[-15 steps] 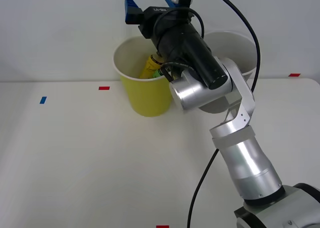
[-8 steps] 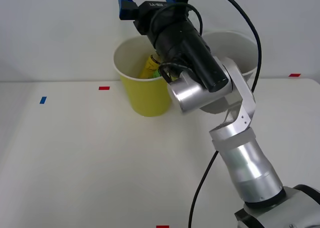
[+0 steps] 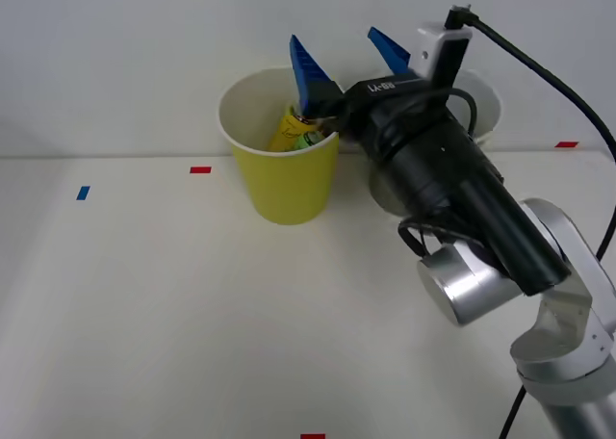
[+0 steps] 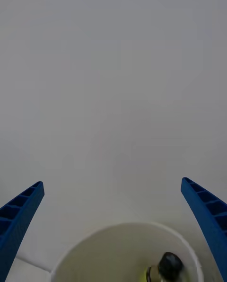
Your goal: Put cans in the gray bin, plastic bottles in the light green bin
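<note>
Front view: tool (image 3: 349, 57) wide open, empty.

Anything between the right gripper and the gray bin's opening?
Nothing visible. The right gripper, open and empty, sits over the gap between the light green bin and the gray bin. The arm itself hides most of the gray bin.

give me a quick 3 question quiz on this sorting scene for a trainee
1. True or false: the right gripper is carrying a bottle.
2. Which bin holds the plastic bottles? A) gray bin B) light green bin C) neither
3. Fill in: the gripper's jaws are ____.

Key: 1 false, the open jaws are empty. 2 B, black-capped bottles stand inside it. 3 open, with the blue fingers spread wide apart.
</note>
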Available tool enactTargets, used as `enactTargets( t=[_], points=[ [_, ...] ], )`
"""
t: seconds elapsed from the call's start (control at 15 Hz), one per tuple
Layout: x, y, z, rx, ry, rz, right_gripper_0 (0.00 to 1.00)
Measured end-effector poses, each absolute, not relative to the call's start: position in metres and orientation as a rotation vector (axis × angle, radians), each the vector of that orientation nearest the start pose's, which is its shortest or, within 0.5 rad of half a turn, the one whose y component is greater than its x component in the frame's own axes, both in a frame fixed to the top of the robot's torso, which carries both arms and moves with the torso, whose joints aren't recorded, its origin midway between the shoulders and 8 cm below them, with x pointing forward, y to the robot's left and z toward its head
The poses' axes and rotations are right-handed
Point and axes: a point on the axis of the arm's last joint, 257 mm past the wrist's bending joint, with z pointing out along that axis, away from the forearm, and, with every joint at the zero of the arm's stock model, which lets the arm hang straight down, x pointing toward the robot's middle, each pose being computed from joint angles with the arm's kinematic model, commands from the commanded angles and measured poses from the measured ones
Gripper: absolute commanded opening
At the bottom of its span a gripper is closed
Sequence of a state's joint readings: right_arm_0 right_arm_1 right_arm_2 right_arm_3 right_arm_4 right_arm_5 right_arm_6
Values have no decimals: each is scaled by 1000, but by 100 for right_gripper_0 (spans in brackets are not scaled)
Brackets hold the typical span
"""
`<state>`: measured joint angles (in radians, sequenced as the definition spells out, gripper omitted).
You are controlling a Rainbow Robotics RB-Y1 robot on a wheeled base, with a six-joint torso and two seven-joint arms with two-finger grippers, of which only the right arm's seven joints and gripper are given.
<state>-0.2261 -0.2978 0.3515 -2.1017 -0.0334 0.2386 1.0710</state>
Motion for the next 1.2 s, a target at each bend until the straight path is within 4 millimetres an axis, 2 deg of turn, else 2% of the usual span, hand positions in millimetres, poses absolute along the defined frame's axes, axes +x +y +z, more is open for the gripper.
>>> enactTargets(
  t=[0.2,0.53,0.73,1.0,1.2],
  points=[
    [453,-79,3,-220,1269,560,100],
    [393,-144,-71,-218,1456,396,100],
    [360,-175,-101,-221,1545,266,100],
    [330,-209,-141,-203,1648,101,100],
    [308,-234,-179,-157,1749,-2,100]
  ],
)
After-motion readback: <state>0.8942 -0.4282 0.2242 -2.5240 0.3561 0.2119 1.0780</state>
